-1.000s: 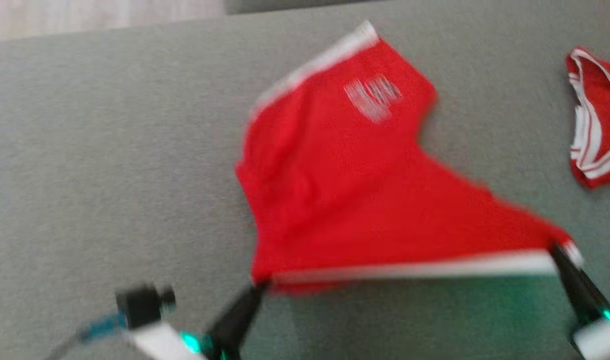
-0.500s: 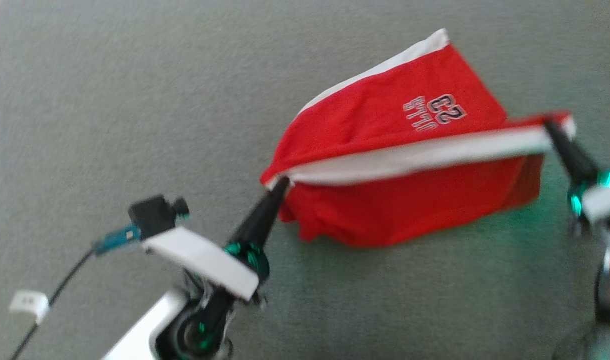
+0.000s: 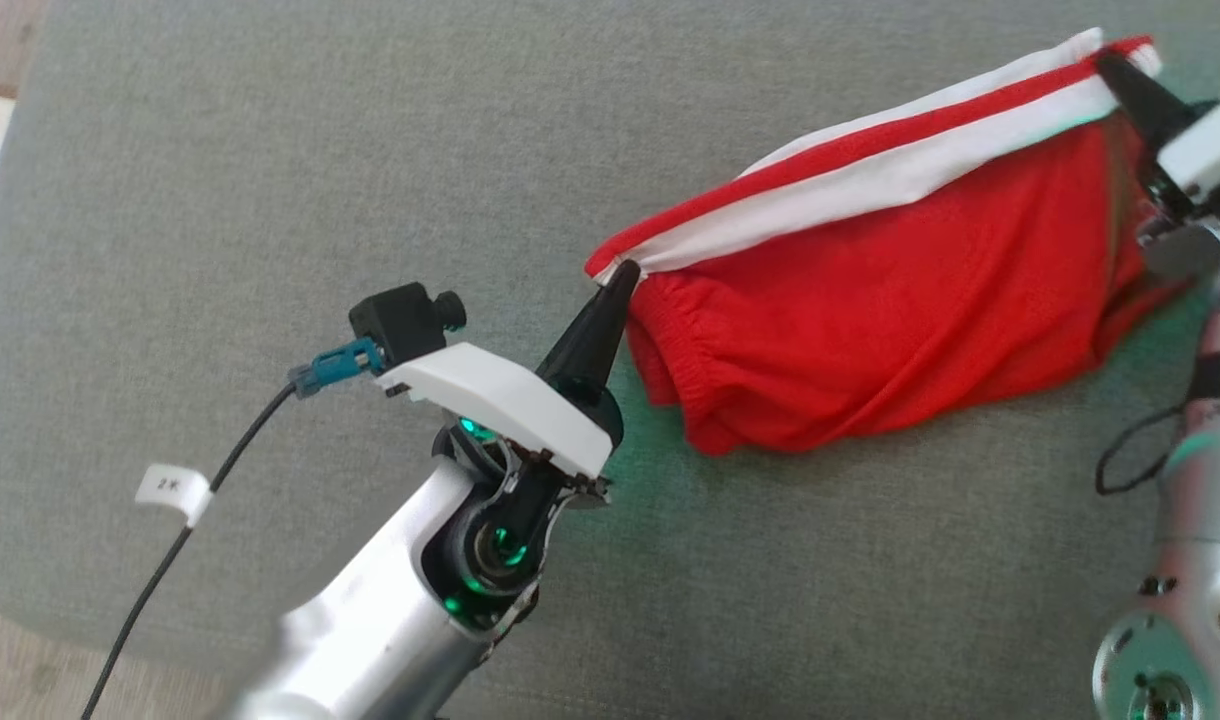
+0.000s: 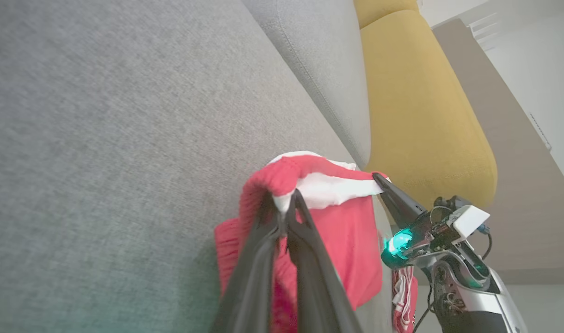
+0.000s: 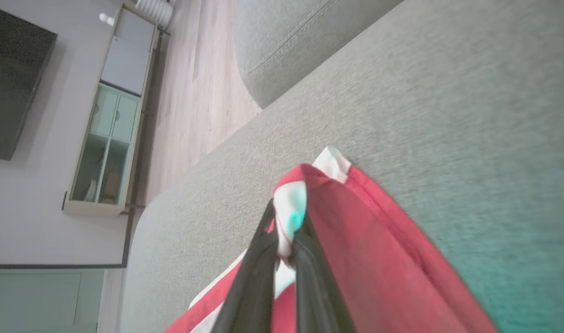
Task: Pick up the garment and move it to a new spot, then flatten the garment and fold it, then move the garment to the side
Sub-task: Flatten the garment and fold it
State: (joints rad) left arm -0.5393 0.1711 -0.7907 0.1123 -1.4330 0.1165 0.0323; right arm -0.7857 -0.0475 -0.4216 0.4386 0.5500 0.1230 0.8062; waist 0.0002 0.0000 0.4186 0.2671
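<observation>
The garment (image 3: 900,290) is a pair of red shorts with a white side stripe, stretched between my two grippers on the grey sofa seat (image 3: 220,200), its bulk lying on the seat. My left gripper (image 3: 618,275) is shut on the stripe's left end, and in the left wrist view its fingers pinch the garment (image 4: 330,222) at the left gripper (image 4: 282,203). My right gripper (image 3: 1120,65) is shut on the stripe's right end; the right wrist view shows the right gripper (image 5: 284,231) clamped on the garment (image 5: 379,259).
A grey backrest cushion (image 4: 319,69) and a yellow cushion (image 4: 416,101) lie beyond the seat. Another red and white cloth (image 4: 404,291) shows beside my right arm. A cabinet (image 5: 111,115) stands on the wooden floor (image 5: 203,88).
The head camera has swung, shifting the whole scene. The held stripe edge has gone down over the rest of the shorts, hiding the printed number that showed earlier. Both grips are unchanged.
</observation>
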